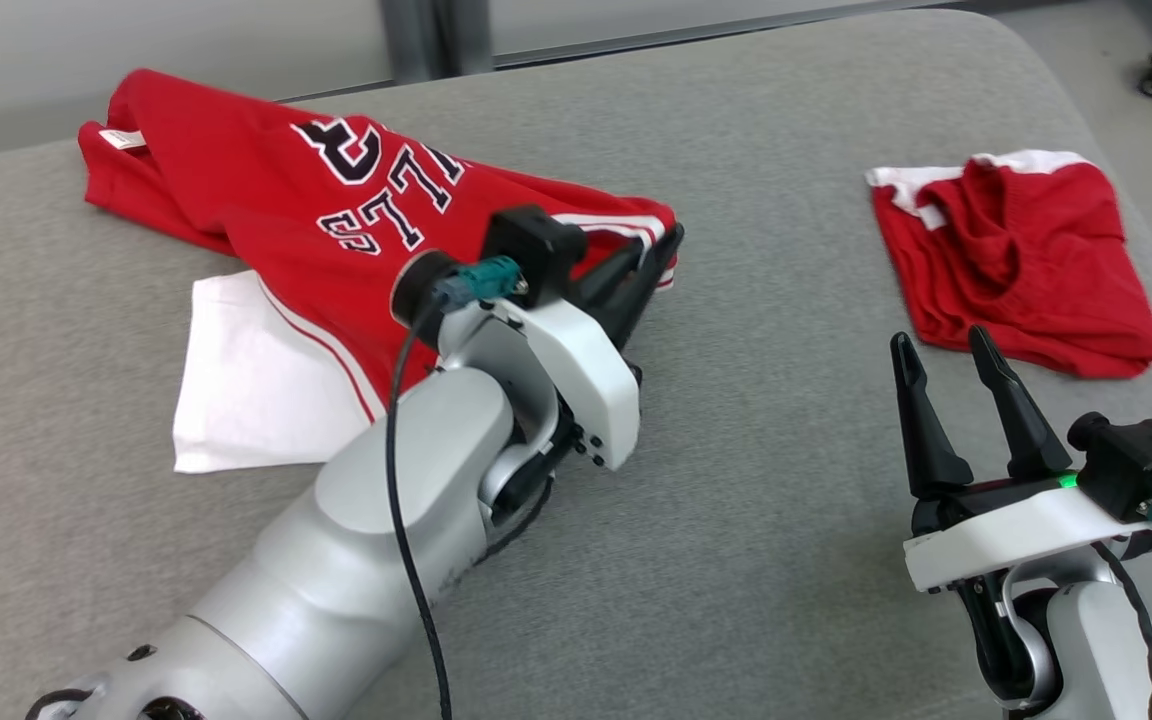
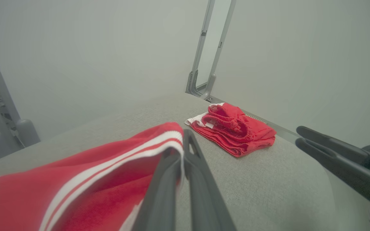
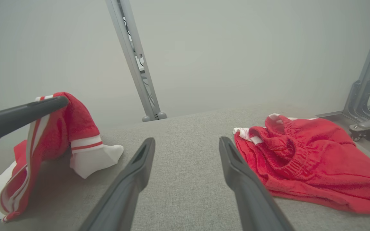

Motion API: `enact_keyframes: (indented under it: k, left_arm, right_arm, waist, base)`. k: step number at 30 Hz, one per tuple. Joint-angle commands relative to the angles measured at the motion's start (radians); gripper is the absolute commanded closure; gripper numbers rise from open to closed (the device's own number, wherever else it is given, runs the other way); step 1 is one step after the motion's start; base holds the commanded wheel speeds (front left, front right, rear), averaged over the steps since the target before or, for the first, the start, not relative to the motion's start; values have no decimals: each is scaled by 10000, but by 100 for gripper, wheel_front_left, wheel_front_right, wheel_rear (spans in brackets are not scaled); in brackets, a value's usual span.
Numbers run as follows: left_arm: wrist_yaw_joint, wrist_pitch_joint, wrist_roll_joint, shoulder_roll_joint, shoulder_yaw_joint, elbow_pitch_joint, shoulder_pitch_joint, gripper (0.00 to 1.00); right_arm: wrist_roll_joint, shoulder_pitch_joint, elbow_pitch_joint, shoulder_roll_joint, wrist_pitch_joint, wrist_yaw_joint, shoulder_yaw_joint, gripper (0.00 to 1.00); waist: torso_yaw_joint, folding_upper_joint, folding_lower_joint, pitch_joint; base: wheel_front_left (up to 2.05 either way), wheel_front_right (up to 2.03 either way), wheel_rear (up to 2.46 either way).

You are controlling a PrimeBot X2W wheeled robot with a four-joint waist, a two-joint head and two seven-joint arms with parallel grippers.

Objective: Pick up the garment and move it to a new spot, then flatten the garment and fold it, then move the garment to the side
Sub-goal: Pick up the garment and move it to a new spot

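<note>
Left gripper [image 1: 658, 248] pinches the crumpled red lettered jersey [image 1: 266, 190] (right gripper [image 1: 946, 352] beside it gapes empty), flattening and folding not started.

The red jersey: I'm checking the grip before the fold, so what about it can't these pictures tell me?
- Head view: the left gripper and its wrist cover the pinched hem of the jersey; how deep the bite goes is hidden.
- Head view: the lettering is creased and not fully readable.
- Head view: the white cloth meets it under a fold; same garment or not, unclear.
</note>
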Motion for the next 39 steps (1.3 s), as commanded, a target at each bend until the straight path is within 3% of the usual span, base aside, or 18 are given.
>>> enact_keyframes:
  k: [1,10,17,18,19,20,28,34,39]
  left_arm:
    - [174,7,-195,55,-349,-149,101,100]
    - [597,85,-1254,52,-2628,-1026,31,100]
    - [918,45,-1716,57,-3333,-1194,-143,100]
    - [979,92,-1721,57,-3372,-1113,-114,64]
    - [993,173,-1714,60,-3404,-1028,-69,35]
    - [1003,258,-1723,60,-3425,-942,-1,0]
    - [534,814,-1044,57,-3470,-695,396,0]
    - [460,229,-664,61,-3468,-341,503,0]
    - [496,-583,-675,63,-3369,473,673,0]
  right_arm:
    - [89,-70,63,-44,-139,1,2,0]
    - [251,-186,348,-42,-467,1,-9,0]
    - [154,-202,513,-41,-551,1,-47,0]
    - [162,-213,551,-41,-555,1,-24,0]
    - [192,-221,592,-41,-552,1,4,0]
    - [217,-220,619,-41,-572,1,19,0]
    - [83,-99,783,-42,-668,1,-438,0]
    - [-119,158,599,-41,-466,1,-630,0]
    - [122,610,595,-41,-9,1,47,0]
  waist:
    - [-525,0,0,71]
    - [-1438,0,0,130]
    - [-1762,0,0,18]
    - [-1784,0,0,8]
    - [-1796,0,0,2]
    - [-1789,0,0,-1]
    - [-1183,0,0,-153]
    - [-373,0,0,-510]
    - [441,0,0,-897]
  base:
    - [0,0,0]
    - [0,0,0]
    - [0,0,0]
    - [0,0,0]
    - [0,0,0]
    - [0,0,0]
    - [0,0,0]
    - [0,0,0]
    - [0,0,0]
